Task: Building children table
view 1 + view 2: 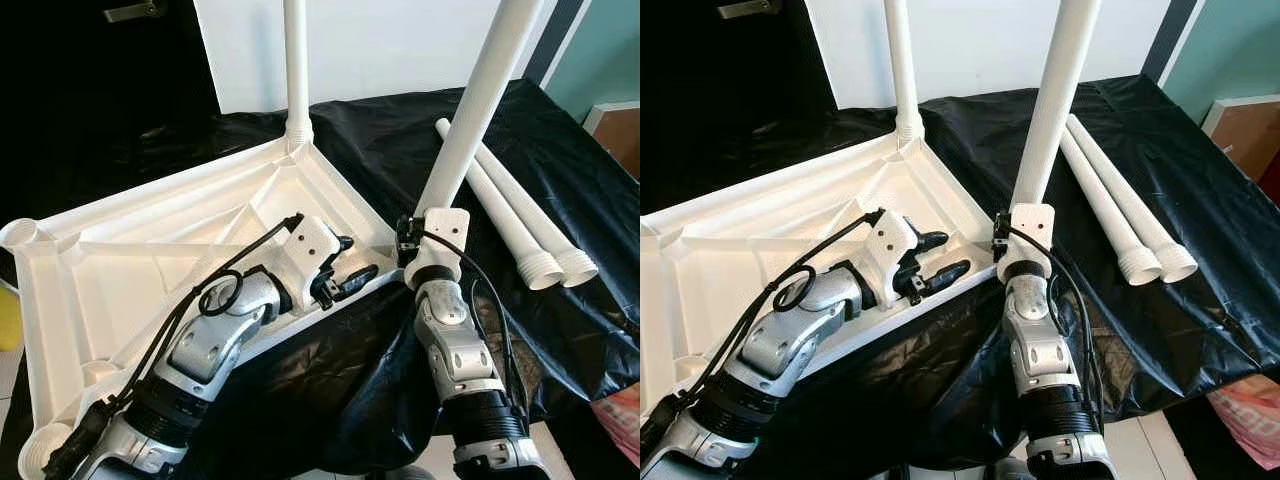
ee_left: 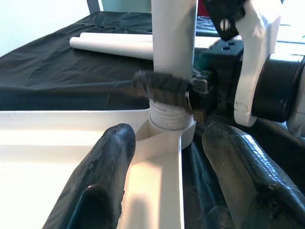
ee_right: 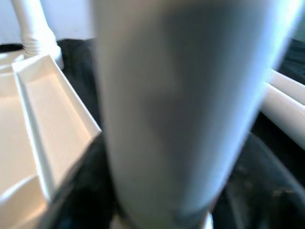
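gripping white leg (image 1: 1052, 100), right pincer (image 1: 1002, 236); no writing.

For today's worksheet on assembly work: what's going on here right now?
The right gripper holds a white table leg at the right-hand corner socket of the upside-down tabletop. The left gripper rests open at the tabletop's rim beside it. One fitted leg stands at the far corner; two spare legs lie on the black cloth.

head cams overhead, wrist cams close-up — shared table leg (image 1: 478, 110)
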### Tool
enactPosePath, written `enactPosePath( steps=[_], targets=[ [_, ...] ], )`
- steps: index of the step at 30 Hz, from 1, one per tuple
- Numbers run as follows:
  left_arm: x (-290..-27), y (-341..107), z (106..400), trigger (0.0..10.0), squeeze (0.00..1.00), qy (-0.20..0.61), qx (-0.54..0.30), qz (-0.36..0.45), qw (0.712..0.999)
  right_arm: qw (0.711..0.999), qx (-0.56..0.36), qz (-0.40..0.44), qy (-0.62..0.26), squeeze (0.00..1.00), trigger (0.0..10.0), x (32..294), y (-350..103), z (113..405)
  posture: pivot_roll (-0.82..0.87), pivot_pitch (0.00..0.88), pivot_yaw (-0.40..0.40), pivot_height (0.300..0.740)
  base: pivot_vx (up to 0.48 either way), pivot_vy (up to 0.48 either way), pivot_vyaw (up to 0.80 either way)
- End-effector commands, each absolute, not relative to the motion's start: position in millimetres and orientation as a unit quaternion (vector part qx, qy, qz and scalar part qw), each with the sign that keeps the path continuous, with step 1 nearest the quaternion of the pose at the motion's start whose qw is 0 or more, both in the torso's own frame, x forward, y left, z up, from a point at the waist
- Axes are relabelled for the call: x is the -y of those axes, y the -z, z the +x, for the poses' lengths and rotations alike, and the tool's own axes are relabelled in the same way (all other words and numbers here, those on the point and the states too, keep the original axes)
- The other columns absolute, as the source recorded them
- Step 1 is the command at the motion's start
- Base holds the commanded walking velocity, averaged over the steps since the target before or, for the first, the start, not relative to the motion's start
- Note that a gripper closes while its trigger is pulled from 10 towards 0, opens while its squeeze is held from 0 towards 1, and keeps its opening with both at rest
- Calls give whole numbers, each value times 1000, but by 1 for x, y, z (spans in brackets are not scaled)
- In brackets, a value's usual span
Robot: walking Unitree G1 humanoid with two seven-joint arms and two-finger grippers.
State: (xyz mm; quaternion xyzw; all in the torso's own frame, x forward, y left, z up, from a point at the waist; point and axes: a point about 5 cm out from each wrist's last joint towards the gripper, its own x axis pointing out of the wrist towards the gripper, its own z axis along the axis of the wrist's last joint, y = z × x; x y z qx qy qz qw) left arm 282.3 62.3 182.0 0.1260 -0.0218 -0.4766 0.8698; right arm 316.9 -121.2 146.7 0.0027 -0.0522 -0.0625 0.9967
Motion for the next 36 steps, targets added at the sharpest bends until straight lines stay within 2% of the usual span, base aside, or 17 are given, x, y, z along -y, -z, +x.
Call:
enactPosePath(
  steps=[1,8,9,10,11,15,17,22,25,27,36],
  targets=[
    [-61,-180,281,10000,0,503,15,129,854,997,37,1,68,1000,10000,126,-140,316,2,103,-3,740,0,0,0],
    [-60,-181,282,10000,0,502,17,130,855,998,49,-5,39,1000,10000,136,-143,317,-1,99,-2,740,0,0,0],
    [-60,-181,282,10000,0,501,18,130,855,999,51,-9,15,494,10000,141,-143,318,-3,98,-2,740,0,0,0],
    [-60,-181,282,10000,0,501,18,130,855,999,51,-9,15,494,10000,141,-143,318,-3,98,-2,740,0,0,0],
    [-60,-181,282,10000,0,501,18,131,855,998,56,-18,-6,0,10000,145,-144,318,-3,98,-2,740,0,0,0],
    [-60,-180,284,10000,0,493,20,138,859,996,43,-47,-57,0,10000,158,-141,324,-3,94,-1,740,0,0,0],
    [-60,-180,284,10000,0,493,20,138,859,996,43,-47,-57,0,10000,158,-141,324,-3,94,-1,740,0,0,0],
    [-59,-176,282,10000,0,494,22,131,859,986,48,-64,-149,0,10000,153,-143,329,3,94,-1,740,0,0,0],
    [-59,-176,282,10000,0,494,22,131,859,986,48,-64,-149,0,10000,153,-143,329,3,94,-1,740,0,0,0],
    [-58,-168,281,10000,0,498,12,117,859,979,54,-70,-185,0,10000,150,-143,330,3,91,0,740,0,0,0],
    [-56,-156,278,10000,0,499,-2,92,862,966,57,-80,-239,0,9843,154,-142,333,-2,89,4,740,0,0,0]
  ],
)
